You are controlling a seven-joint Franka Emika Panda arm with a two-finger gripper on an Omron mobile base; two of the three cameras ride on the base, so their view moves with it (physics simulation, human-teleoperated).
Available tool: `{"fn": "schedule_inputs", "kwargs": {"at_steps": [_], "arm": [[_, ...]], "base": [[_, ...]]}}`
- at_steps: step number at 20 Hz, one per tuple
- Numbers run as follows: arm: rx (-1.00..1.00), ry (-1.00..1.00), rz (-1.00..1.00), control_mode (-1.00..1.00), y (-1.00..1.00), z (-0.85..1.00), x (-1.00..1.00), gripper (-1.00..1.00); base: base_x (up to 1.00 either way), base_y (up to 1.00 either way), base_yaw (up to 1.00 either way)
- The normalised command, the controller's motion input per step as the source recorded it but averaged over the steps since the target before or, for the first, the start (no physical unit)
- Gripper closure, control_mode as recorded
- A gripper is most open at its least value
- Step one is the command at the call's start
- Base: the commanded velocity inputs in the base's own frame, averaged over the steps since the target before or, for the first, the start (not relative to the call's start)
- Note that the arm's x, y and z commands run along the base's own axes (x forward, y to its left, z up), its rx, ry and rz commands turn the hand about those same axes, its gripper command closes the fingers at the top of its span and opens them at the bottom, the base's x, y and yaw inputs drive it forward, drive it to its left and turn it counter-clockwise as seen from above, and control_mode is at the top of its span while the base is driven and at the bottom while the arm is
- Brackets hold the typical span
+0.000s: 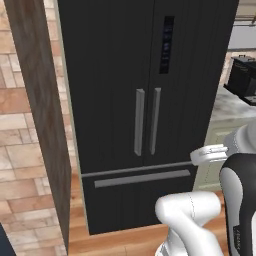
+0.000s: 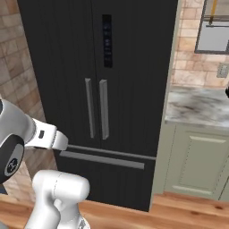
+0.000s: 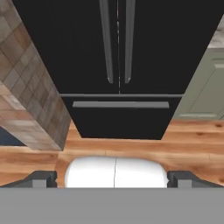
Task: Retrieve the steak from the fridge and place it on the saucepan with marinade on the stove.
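Observation:
The tall black fridge (image 1: 110, 75) (image 2: 62, 49) (image 3: 65, 48) stands straight ahead with both upper doors and the bottom drawer closed. Two grey vertical bar handles (image 1: 139, 121) (image 2: 103, 108) (image 3: 107, 39) meet at its middle, and a horizontal drawer handle (image 1: 142, 178) (image 3: 120, 104) runs below them. My gripper (image 3: 111, 178) is open, its dark fingertips (image 3: 41, 178) spread wide, held back from the fridge and touching nothing. The steak is hidden behind the closed doors. The saucepan and the stove are out of view.
A brick wall (image 1: 15, 165) flanks the fridge's left. To its right is a marble counter (image 2: 197, 105) over pale green cabinets (image 2: 197, 156). A black appliance (image 1: 242, 75) sits on that counter. The floor (image 3: 192, 144) is wood.

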Motion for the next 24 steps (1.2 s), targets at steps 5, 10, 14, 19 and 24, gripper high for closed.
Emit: {"fn": "schedule_inputs", "kwargs": {"at_steps": [5, 10, 14, 19, 24], "arm": [[0.0, 0.0, 0.0, 1.0, 0.0, 0.0, 0.0, -1.0], [0.0, 0.0, 0.0, 1.0, 0.0, 0.0, 0.0, -1.0], [0.0, 0.0, 0.0, 1.0, 0.0, 0.0, 0.0, -1.0], [0.0, 0.0, 0.0, 1.0, 0.0, 0.0, 0.0, -1.0], [0.0, -0.02, 0.01, -1.0, 0.0, 0.0, 0.41, -1.0]], "base": [[0.0, 0.12, -0.02], [0.0, 0.05, -0.07], [0.0, 0.06, -0.09], [0.05, 0.03, -0.02], [0.0, 0.0, 0.0]]}}
